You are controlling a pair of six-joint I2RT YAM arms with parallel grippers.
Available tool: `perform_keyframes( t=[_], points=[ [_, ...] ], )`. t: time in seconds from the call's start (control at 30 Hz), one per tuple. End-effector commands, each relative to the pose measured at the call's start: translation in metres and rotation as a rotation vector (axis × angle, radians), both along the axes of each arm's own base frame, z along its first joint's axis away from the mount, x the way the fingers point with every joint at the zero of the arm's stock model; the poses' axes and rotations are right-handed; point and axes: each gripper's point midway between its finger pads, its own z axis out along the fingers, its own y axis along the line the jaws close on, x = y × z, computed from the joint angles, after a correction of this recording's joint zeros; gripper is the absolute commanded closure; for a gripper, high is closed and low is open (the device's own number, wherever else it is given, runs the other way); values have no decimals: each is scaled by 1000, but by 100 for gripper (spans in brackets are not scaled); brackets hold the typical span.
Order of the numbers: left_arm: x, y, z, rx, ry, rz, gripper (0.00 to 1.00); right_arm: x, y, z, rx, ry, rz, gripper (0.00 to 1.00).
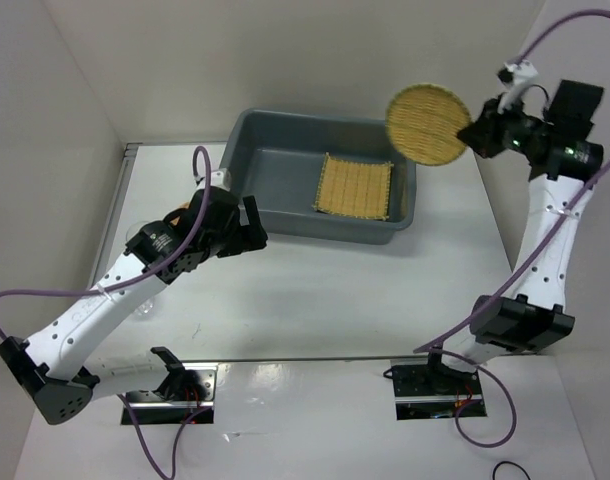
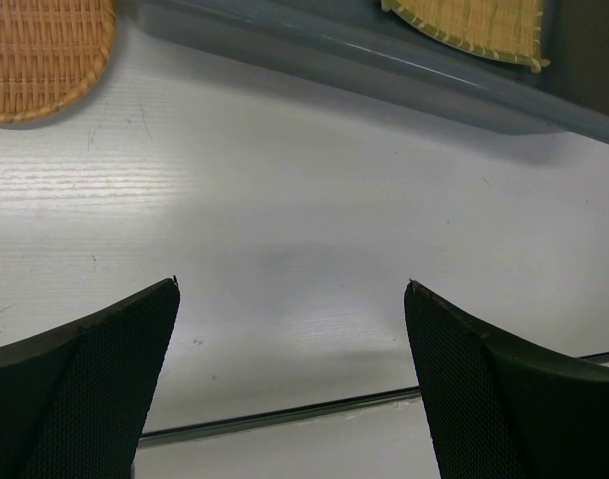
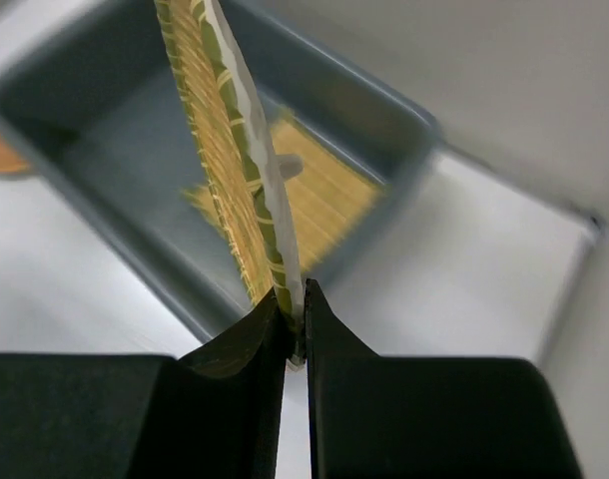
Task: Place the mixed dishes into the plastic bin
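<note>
A: What is the right gripper (image 1: 474,133) doing?

B: It is pinching the round straw-coloured woven disc (image 1: 428,124) by its edge. In the right wrist view the two fingers are pressing close together on the rim, and the disc is standing on edge between them.

A: And where is that disc hanging?

B: In the air, over the far right corner of the large rectangular grey-blue plastic bin (image 1: 285,222), touching nothing but the fingers.

A: Is anything lying in the bin?

B: The square yellow woven bamboo mat (image 1: 354,187) is lying flat on the bin floor, towards its right end.

A: How is the left gripper (image 2: 292,289) standing?

B: Its jaws are spread wide with nothing between them. It is hovering over the white table (image 1: 335,290) just beside the bin's near left corner.

A: Are any other dishes showing?

B: The smaller round orange-brown woven disc (image 2: 35,55) is resting on the table outside the bin, near its left end.
</note>
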Motion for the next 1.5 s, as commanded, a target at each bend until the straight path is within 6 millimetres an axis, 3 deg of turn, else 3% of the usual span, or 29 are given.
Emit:
perform_keyframes(
  t=[0.0,0.03,0.07,0.13,0.17,0.2,0.33,0.4,0.43,0.5,0.53,0.6,0.63,0.77,0.87,1.1,1.17,1.23,1.33,1.47],
  points=[
    [1,2,12,-34,-47,12,0,21,52,-14,110,131,165,100],
    [-1,5,13,-46,-39,22,0,29,81,-22,116,169,242,100],
    [-1,7,9,-45,-28,23,0,37,90,-31,136,203,278,100],
    [-5,3,13,-83,-27,-2,0,67,114,-75,125,291,316,100],
    [-5,4,8,-81,-15,0,0,75,118,-92,124,329,318,100],
    [-6,3,8,-86,-11,-7,0,88,121,-125,125,397,325,100],
    [-15,10,11,-116,-3,16,0,113,126,-189,70,496,316,100],
    [-19,15,10,-138,7,46,0,122,131,-200,47,498,333,100],
    [-23,16,8,-151,12,46,0,126,134,-220,46,543,335,100],
    [-25,14,0,-170,33,58,0,135,137,-229,27,537,341,100],
    [-25,14,0,-177,35,64,0,140,135,-246,21,564,331,100],
    [-24,14,-3,-188,43,72,0,147,137,-253,2,558,334,100],
    [-23,13,-7,-180,54,73,0,149,135,-271,-6,592,323,100],
    [-16,9,-7,-152,68,63,0,161,126,-299,-68,622,252,100],
    [-8,7,-10,-130,76,61,0,167,128,-317,-106,648,200,90],
    [-2,11,-13,-108,82,69,0,184,108,-338,-173,653,72,81],
    [-2,9,-15,-109,94,62,0,188,103,-341,-210,651,31,59],
    [0,9,-14,-119,90,64,0,194,99,-333,-221,634,2,46],
    [3,10,-16,-114,97,74,0,197,95,-334,-239,633,-18,33],
    [6,18,-14,-83,77,84,0,201,92,-328,-245,615,-43,27]
  ],
)
